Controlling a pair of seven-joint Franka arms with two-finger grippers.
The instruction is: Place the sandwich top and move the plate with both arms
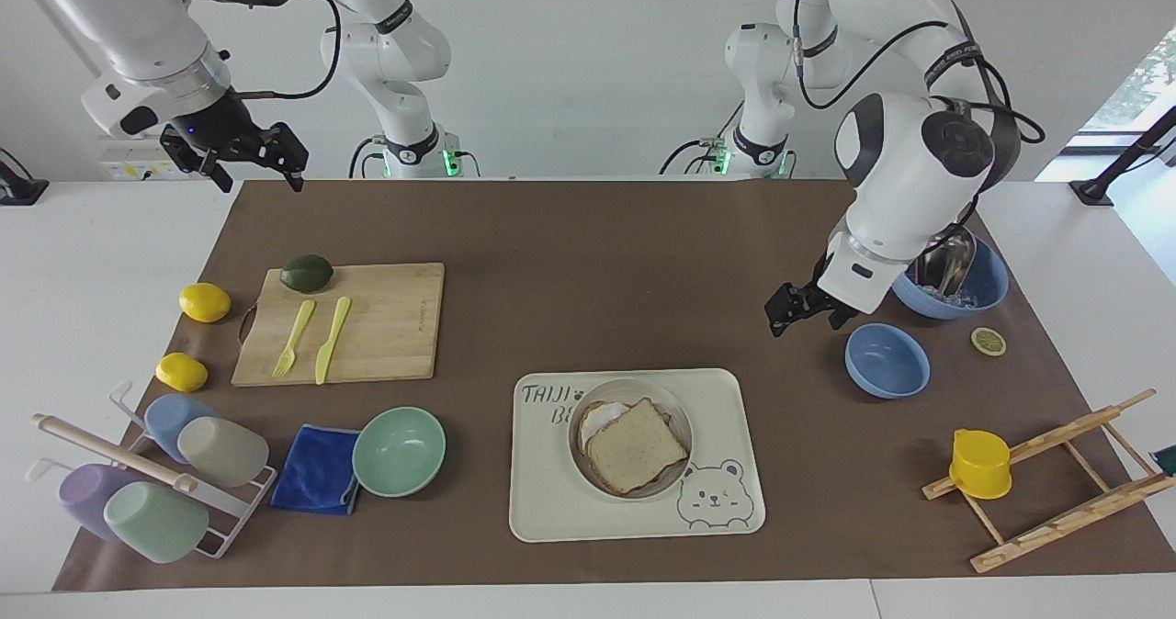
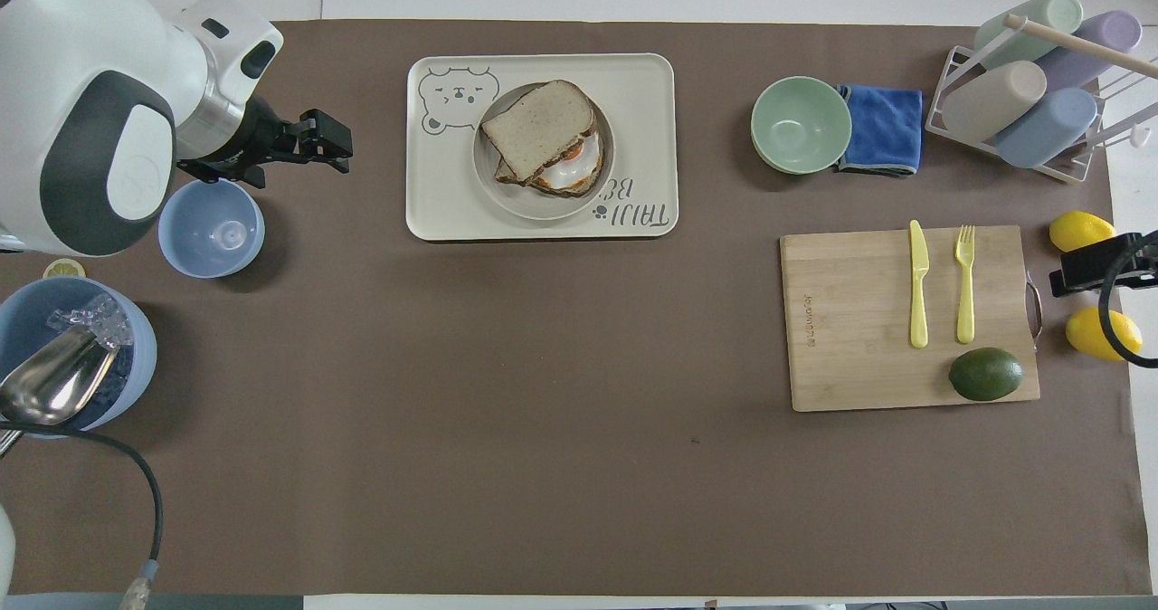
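The sandwich top (image 1: 636, 446), a pale speckled slice with brown crust, lies on the egg-bearing toast in the round cream-grey plate (image 1: 632, 386). It also shows in the overhead view (image 2: 536, 127), on the plate (image 2: 507, 195). The plate sits on the cream bear tray (image 1: 551, 509). My left gripper (image 1: 804, 318) is open and empty, raised over the brown mat between the tray and the small blue bowl (image 1: 887, 360); it also shows in the overhead view (image 2: 336, 142). My right gripper (image 1: 259, 174) is open and empty, and waits high over the table corner near the lemons.
A cutting board (image 1: 367, 325) with a fork, a knife and an avocado lies toward the right arm's end, with two lemons (image 1: 204, 302) beside it. A mint bowl (image 1: 399, 450), a blue cloth and a cup rack stand there too. A big blue bowl with a scoop (image 1: 946, 275) and a wooden rack with a yellow cup (image 1: 979, 463) stand at the left arm's end.
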